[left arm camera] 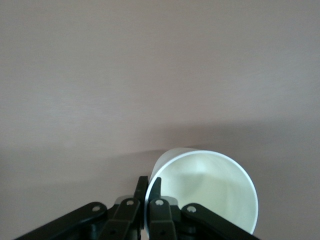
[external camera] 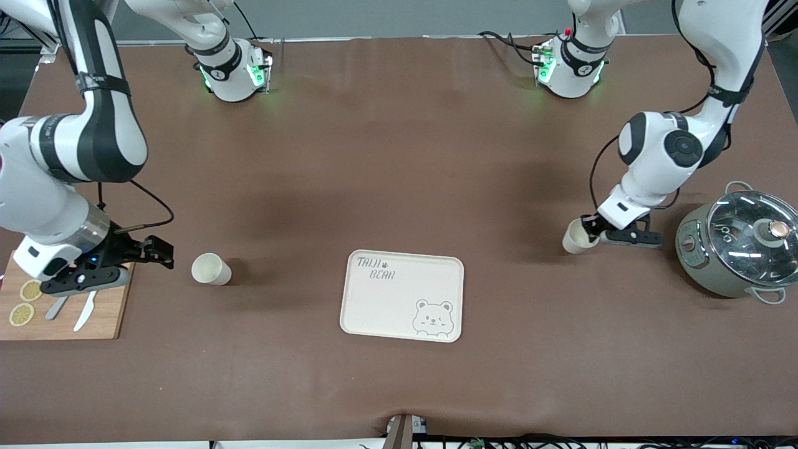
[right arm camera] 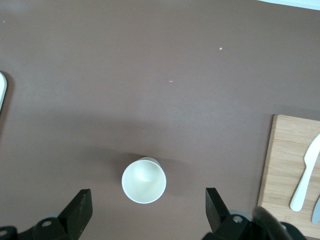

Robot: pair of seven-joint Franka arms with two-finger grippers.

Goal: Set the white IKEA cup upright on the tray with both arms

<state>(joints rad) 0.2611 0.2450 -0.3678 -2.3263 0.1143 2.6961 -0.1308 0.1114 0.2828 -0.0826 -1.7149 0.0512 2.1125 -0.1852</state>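
Two white cups show. One cup [external camera: 211, 269] stands upright on the brown table, between the tray [external camera: 374, 312] and the cutting board, with its mouth facing up. My right gripper is open and empty well above the cup. In the right wrist view the cup [right arm camera: 144, 181] sits between the spread fingers of the right gripper [right arm camera: 147, 207]. My left gripper [external camera: 592, 229] is shut on the rim of the second cup [external camera: 575, 238], which is tilted low at the table beside the pot. In the left wrist view the left gripper [left arm camera: 149, 184] pinches the wall of this cup [left arm camera: 210, 190]. The cream tray is bare.
A wooden cutting board [external camera: 103, 312] with lemon slices [external camera: 22, 313] and two knives lies under the right arm's wrist. A grey pot with a glass lid [external camera: 745, 240] stands at the left arm's end of the table.
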